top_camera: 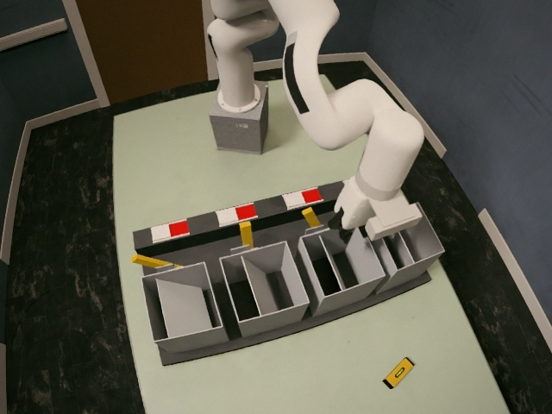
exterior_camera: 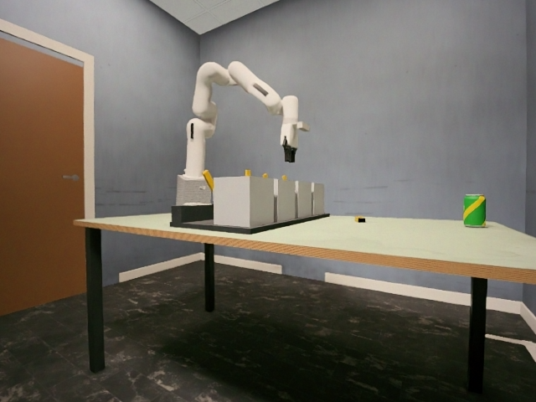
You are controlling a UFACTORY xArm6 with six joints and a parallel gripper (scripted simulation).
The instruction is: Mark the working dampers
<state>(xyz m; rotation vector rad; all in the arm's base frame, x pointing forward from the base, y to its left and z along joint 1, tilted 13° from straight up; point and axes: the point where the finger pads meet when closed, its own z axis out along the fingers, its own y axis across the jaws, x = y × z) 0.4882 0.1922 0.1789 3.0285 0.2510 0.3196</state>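
Note:
Four grey duct dampers stand in a row on a dark base: the first [top_camera: 185, 307], second [top_camera: 265, 289], third [top_camera: 341, 272] and fourth [top_camera: 408, 254]. The first blade lies tilted across its duct; the others stand edge-on. Yellow levers show behind the first [top_camera: 149, 261], second [top_camera: 246, 234] and third [top_camera: 310, 216] dampers. Three status sliders [top_camera: 169, 230], [top_camera: 236, 215], [top_camera: 303, 197] each show a white cover beside red. My arm hides the fourth slider and lever. My gripper [top_camera: 341, 227] hangs partly open and empty, well above the row, as the side view [exterior_camera: 289, 157] shows, over the back of the third and fourth dampers.
A small yellow spirit level [top_camera: 398, 372] lies on the table in front of the dampers. A green can [exterior_camera: 474, 210] stands far off at the table's end. The robot's grey pedestal [top_camera: 239, 120] stands behind the slider rail.

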